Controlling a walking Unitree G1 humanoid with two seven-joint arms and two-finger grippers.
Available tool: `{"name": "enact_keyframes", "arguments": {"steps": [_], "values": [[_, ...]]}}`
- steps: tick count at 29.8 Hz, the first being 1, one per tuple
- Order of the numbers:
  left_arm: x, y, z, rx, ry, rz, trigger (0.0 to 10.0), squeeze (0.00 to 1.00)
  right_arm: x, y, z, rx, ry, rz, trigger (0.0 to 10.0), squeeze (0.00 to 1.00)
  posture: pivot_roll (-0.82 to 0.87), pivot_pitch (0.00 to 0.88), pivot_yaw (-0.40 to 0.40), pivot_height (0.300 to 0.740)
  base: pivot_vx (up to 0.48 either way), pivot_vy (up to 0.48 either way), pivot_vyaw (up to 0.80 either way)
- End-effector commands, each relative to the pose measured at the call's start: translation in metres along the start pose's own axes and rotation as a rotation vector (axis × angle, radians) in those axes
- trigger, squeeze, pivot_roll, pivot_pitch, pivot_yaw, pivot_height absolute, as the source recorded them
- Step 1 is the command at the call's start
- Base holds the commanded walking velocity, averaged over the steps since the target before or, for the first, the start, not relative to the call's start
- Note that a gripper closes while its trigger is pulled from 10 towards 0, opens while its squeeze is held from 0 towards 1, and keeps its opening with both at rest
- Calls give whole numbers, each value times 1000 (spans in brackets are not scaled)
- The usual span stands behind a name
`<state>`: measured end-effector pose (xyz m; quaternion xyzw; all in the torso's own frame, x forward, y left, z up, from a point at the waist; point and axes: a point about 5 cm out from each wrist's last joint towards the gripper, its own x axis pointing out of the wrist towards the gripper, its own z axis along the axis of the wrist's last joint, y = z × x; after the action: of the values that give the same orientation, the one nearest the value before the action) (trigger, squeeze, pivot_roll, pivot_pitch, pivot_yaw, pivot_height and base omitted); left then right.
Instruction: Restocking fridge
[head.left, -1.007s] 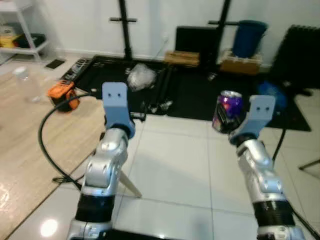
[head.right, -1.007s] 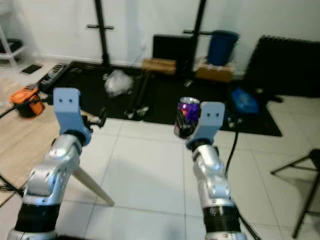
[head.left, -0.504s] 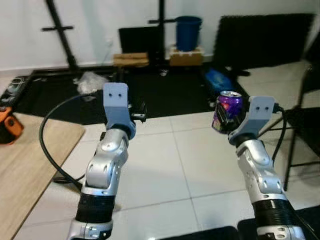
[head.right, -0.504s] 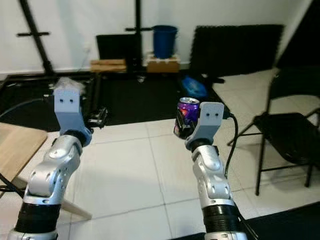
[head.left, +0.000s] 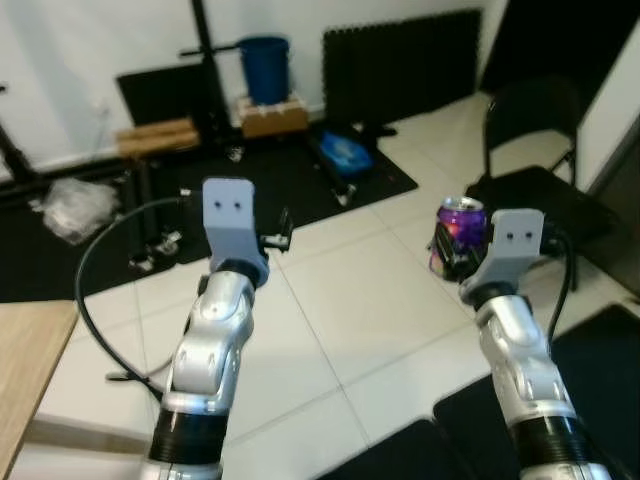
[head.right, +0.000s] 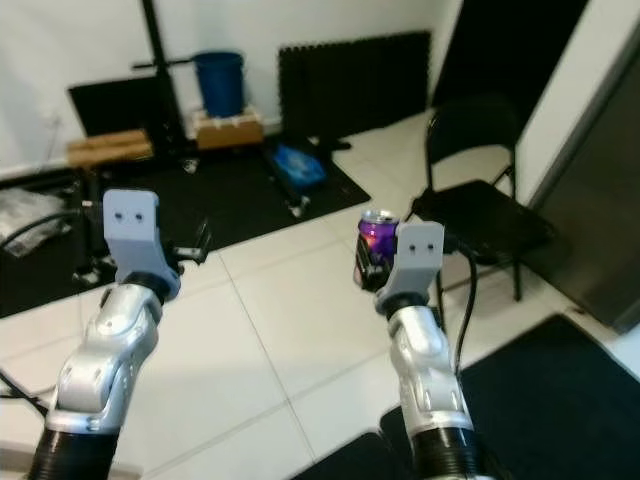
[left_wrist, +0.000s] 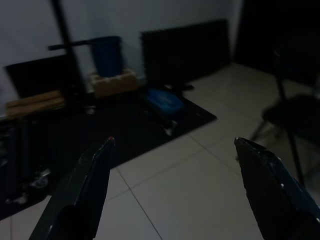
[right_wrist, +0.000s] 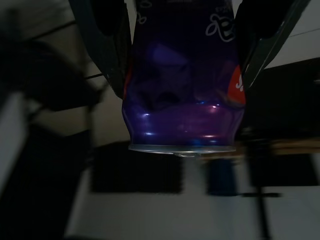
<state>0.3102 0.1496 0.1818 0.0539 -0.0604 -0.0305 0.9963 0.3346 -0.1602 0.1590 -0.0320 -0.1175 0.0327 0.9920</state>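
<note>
Black fingers (right_wrist: 107, 45) of the right gripper (head.left: 452, 250) are clamping a dented purple can (head.left: 456, 232), carried upright at chest height over white tiles (head.left: 340, 300). The left gripper (left_wrist: 170, 165) is hanging spread and empty. A chair (head.right: 480, 205) stands near; a clip in passing could jar the can loose.

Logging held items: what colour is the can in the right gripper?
Purple can, best in right wrist view.

Two silver, segmented arms with black ribbed bands near their bases. Each wrist carries a pale blue bracket with two small dark screw holes. A black cable (head.left: 90, 290) loops beside the left arm; another trails behind the right wrist.
</note>
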Motion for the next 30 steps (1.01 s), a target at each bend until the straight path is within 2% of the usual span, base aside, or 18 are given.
{"name": "enact_keyframes", "arguments": {"steps": [1,3,4,6,8,9,10,11,13,14,17,21,22,25,30], "values": [[-3,5,-10,62,23,1,10000,0,-7,6,-11,-31,28,23,10000,0,-12,101,-30,740,0,0,-763],[-16,8,-40,92,103,4,10000,0,-15,6,-25,-65,68,34,10000,0,-13,102,-28,740,0,0,-759],[-16,8,-40,92,103,4,10000,0,-15,6,-25,-65,68,34,10000,0,-13,102,-28,740,0,0,-756],[-25,13,-66,99,176,34,10000,0,-25,5,-41,-69,124,29,10000,0,-13,103,-30,740,0,0,-763],[-28,14,-73,100,198,44,10000,0,-28,5,-46,-72,137,30,10000,0,-15,99,-31,740,0,0,-763],[-35,17,-89,102,242,61,10000,0,-35,4,-57,-60,169,26,10000,0,-15,99,-31,740,0,0,-763],[-35,17,-89,102,242,61,10000,0,-35,4,-57,-60,169,26,10000,0,-15,99,-31,740,0,0,-763],[-42,18,-103,95,290,76,10000,0,-42,2,-67,-16,208,1,10000,0,-14,100,-30,740,0,0,-756],[-46,19,-110,88,316,77,10000,0,-46,0,-73,3,233,-12,10000,0,-14,100,-30,740,0,0,-763],[-55,19,-122,92,359,70,10000,0,-55,-3,-84,23,281,-35,10000,0,-16,98,-29,740,0,0,-763],[-61,20,-132,95,393,69,10000,0,-64,-5,-95,30,328,-58,10000,0,-16,97,-28,740,0,0,-763],[-73,20,-151,47,468,75,10000,0,-84,-11,-116,24,425,-101,10000,0,-16,97,-28,740,0,0,-763],[-73,20,-151,47,468,75,10000,0,-84,-11,-116,24,425,-101,10000,0,-16,97,-28,740,0,0,-763],[-85,16,-167,26,532,56,10000,0,-103,-14,-134,23,515,-125,10000,0,-17,96,-26,740,0,0,-760],[-99,15,-182,50,598,41,10000,0,-123,-5,-149,14,595,-82,10000,0,-19,97,-16,740,0,0,-761]]}}
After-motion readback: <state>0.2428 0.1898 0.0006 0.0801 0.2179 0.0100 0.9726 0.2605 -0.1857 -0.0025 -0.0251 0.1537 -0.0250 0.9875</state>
